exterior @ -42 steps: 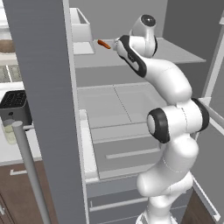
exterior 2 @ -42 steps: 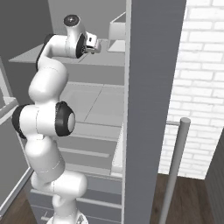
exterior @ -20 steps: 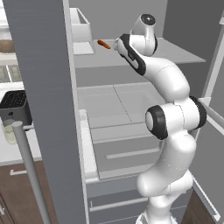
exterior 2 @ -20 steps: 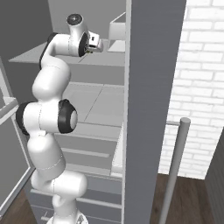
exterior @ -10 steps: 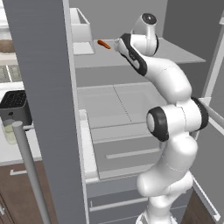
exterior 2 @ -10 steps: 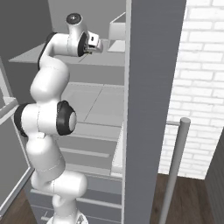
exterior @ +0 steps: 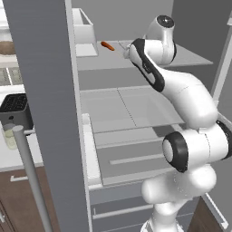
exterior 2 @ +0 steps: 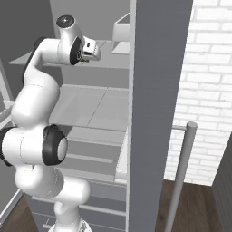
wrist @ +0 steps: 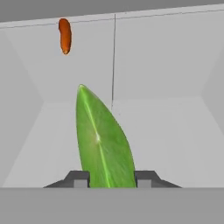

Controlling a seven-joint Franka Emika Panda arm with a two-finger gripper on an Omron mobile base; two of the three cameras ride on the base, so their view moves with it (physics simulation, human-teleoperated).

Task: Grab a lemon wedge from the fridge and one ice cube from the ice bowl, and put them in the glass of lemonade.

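Note:
The lemon wedge point(wrist: 103, 140), yellow-green and pointed, stands upright between my fingertips point(wrist: 78, 178) in the hand view. My gripper point(wrist: 107, 177) is shut on it. The gripper point(exterior 2: 93, 53) sits at the top shelf level of the open grey fridge point(exterior: 45, 90), just above the shelf's front edge. From the left base, my own forearm mostly hides the gripper point(exterior: 126, 49). The glass of lemonade point(exterior: 9, 136) stands on the counter left of the fridge door, below the black toaster point(exterior: 16, 108). The ice cube is out of view. A brownish rim point(exterior: 5, 47) at far upper left might be the ice bowl; I cannot tell.
A thin orange-red stick point(exterior: 107, 45) lies on the top shelf ahead of the gripper, and also shows as an orange-red stick point(wrist: 64, 35). A white bin point(exterior: 84, 27) sits at the shelf's back left. The open door point(exterior 2: 158, 90) and its bar handle point(exterior 2: 181, 176) flank the arm. Drawers point(exterior: 131, 158) lie below.
The hand has drawn back slightly from the top shelf, away from the orange-red stick, with the wedge still between the fingers. Nothing else has moved.

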